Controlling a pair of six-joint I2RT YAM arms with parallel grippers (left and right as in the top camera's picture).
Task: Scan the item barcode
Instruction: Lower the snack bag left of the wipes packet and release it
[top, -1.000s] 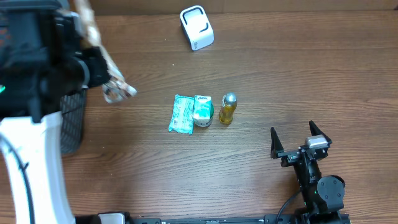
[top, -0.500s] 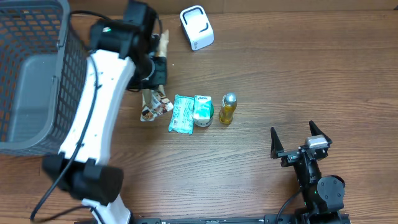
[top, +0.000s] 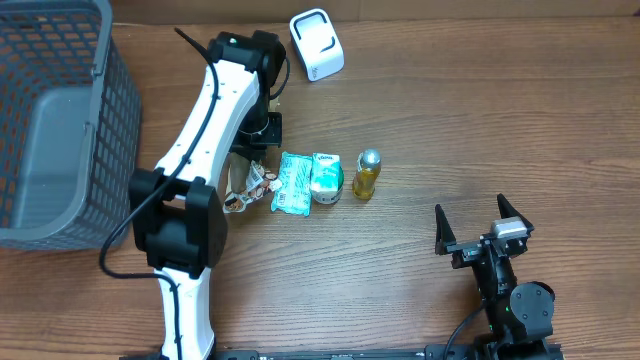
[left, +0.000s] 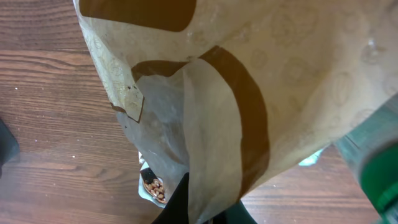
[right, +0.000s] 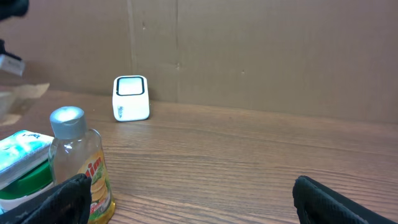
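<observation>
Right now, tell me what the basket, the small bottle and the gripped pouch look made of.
Basket: matte gray mesh, plastic or coated wire. Bottle: clear glossy plastic, probably; yellow liquid shows through; silvery cap. Pouch: thin creased film, tan-brown print, clear window showing nuts.

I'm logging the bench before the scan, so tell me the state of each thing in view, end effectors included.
left end effector: shut on the snack bag
snack bag: gripped, crumpled
right end effector: open, holding nothing
bottle: upright, cap on
teal pouch: lying flat
green tub: resting against the pouch
scanner: standing, nothing at it
basket: upright
</observation>
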